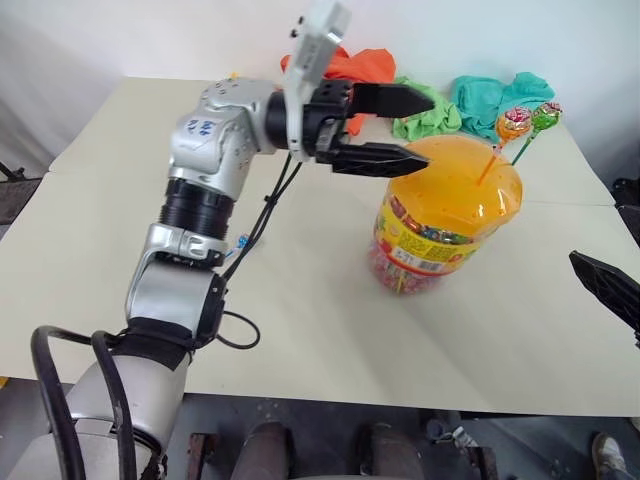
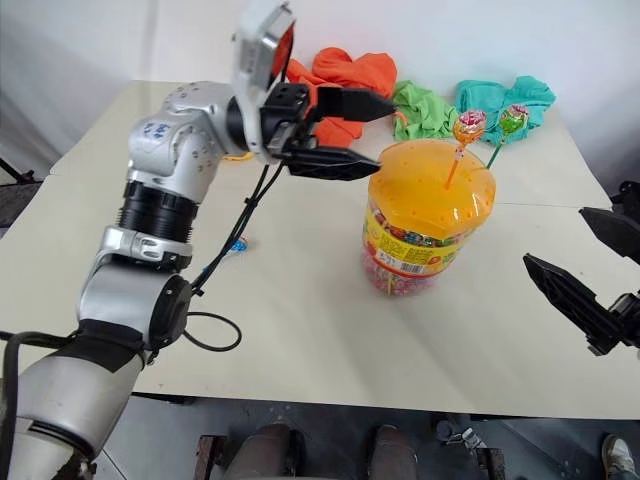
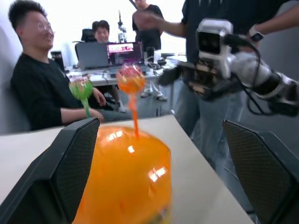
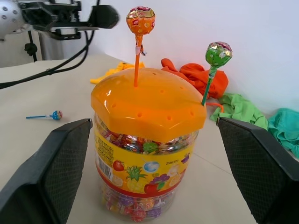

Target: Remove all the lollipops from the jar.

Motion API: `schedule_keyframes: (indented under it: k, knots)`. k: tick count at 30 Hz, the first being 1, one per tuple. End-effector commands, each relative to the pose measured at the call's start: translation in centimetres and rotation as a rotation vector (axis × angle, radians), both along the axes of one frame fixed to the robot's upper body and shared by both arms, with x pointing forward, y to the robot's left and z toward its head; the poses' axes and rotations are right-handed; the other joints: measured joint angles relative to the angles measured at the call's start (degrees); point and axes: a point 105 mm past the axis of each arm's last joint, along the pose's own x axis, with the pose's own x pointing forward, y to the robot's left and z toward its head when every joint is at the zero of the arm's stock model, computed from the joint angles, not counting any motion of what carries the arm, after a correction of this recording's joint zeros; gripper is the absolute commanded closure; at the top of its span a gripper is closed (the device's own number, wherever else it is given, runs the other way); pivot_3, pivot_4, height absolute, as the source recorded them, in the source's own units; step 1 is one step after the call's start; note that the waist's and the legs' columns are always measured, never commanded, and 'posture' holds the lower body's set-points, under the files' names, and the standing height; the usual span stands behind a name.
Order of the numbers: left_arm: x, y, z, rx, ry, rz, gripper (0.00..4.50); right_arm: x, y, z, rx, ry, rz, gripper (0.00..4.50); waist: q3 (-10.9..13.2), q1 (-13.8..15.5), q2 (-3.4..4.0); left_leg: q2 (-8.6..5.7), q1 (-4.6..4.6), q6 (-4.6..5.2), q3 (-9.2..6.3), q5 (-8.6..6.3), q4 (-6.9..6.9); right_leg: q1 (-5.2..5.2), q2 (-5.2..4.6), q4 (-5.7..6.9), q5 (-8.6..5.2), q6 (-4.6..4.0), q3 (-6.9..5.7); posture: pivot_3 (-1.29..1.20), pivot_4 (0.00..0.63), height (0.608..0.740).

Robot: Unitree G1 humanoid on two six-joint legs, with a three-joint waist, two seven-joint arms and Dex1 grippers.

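Observation:
The jar (image 1: 445, 215) stands on the table, a clear tub with an orange domed lid (image 4: 149, 105) and colourful candy inside. Two lollipops are stuck upright in the lid's holes: an orange one (image 1: 513, 124) and a green one (image 1: 546, 114). A third, with a blue stick (image 4: 49, 115), lies flat on the table to the jar's left. My left gripper (image 1: 430, 130) is open and level, its fingers pointing at the lid from the left, close to the lid's top edge. My right gripper (image 2: 555, 237) hangs open to the jar's right, well apart from it.
Orange (image 1: 350, 65), green (image 1: 425, 115) and teal (image 1: 495, 95) cloths lie bunched at the table's far edge behind the jar. In the left wrist view, people (image 3: 42, 79) sit and stand beyond the table. The white table (image 1: 330, 330) has bare room in front of the jar.

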Motion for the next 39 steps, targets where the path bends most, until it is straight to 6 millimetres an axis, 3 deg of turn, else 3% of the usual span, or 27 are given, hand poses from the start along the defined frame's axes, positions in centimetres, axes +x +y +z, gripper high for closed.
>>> schedule_keyframes:
  k: [1, 6, 14, 17, 29, 36, 39]
  knots:
    - [0.5, -2.1, -0.1, 0.014, -0.011, 0.022, 0.03, -0.7, 0.0, 0.9, -0.017, -0.064, -0.03, 0.0, 0.0, -0.1, 0.0, 0.0, 0.0, 0.02, 0.02, -0.01, 0.01, 0.0, 0.0, 0.0, 0.01, 0.02, 0.02, 0.0, 0.15, 0.74]
    - [0.3, -4.8, -1.0, 0.05, 0.03, -0.01, 0.03, -1.2, 0.0, 0.9, -0.014, -0.077, -0.045, 0.0, 0.0, -0.1, 0.01, 0.0, -0.03, 0.04, 0.03, -0.02, 0.01, -0.02, 0.0, -0.04, 0.01, 0.02, 0.02, 0.0, 0.15, 0.74]
    - [0.4, -7.8, -0.8, 0.003, 0.065, 0.034, 0.03, -1.9, 0.0, 0.9, -0.012, -0.083, -0.071, 0.0, 0.0, 0.0, 0.0, 0.0, -0.04, 0.09, 0.02, -0.05, 0.01, -0.02, 0.0, -0.07, 0.02, 0.03, 0.01, 0.0, 0.15, 0.74]
    - [0.0, -7.6, -0.7, 0.024, 0.058, -0.009, 0.58, -2.1, 0.0, 0.6, -0.012, -0.079, -0.08, 0.0, 0.0, -0.1, 0.01, -0.02, -0.05, 0.13, 0.06, -0.07, 0.01, -0.01, -0.01, -0.12, 0.04, 0.07, 0.05, 0.0, 0.15, 0.74]
    - [-0.4, -7.4, 1.4, -0.007, 0.068, -0.01, 4.39, -1.6, -0.6, 0.4, -0.008, -0.08, -0.101, 0.0, 0.0, -0.1, 0.01, -0.01, -0.05, 0.13, 0.06, -0.08, 0.01, -0.02, -0.01, -0.13, 0.04, 0.07, 0.05, 0.0, 0.15, 0.74]
    - [-0.6, -6.8, 5.3, -0.104, 0.034, 0.036, 4.48, -1.4, -0.8, 0.4, -0.007, -0.08, -0.101, 0.0, 0.0, -0.2, 0.03, -0.01, -0.05, 0.13, 0.07, -0.08, 0.01, -0.02, -0.01, -0.13, 0.04, 0.07, 0.07, 0.0, 0.15, 0.74]
    - [0.4, -5.8, 6.9, -0.121, 0.019, 0.146, 4.48, -1.3, -0.8, 0.4, -0.007, -0.079, -0.098, 0.0, 0.0, -0.1, 0.03, -0.01, -0.04, 0.14, 0.07, -0.08, -0.01, -0.02, -0.01, -0.15, 0.04, 0.08, 0.06, 0.0, 0.15, 0.74]
